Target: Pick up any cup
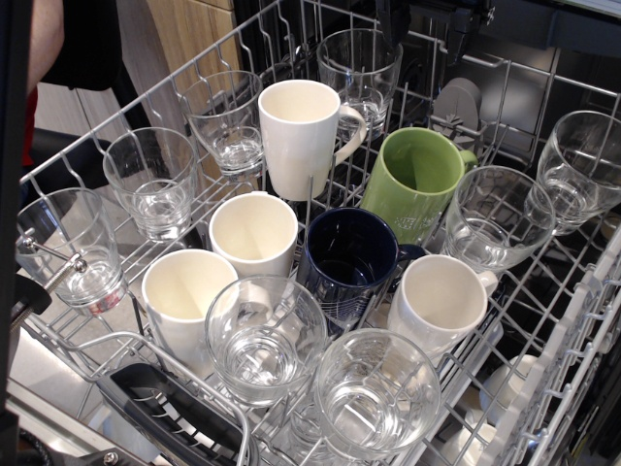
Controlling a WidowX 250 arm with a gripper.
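Note:
The cup is an olive-green glazed mug (417,183) with faint pale print on its side. It stands tilted, mouth up, in the wire dishwasher rack (92,146), right of centre. Its handle points to the back right. Two dark finger-like parts of my gripper (425,44) hang at the top edge, behind and above the green mug. They stand apart with nothing between them and do not touch the mug.
Several white mugs (303,136) (254,233) (184,296) (441,301) and a dark navy mug (347,257) crowd around the green one. Clear glasses (497,216) (361,66) (267,335) ring the rack. A grey plastic part (456,105) sits behind the green mug.

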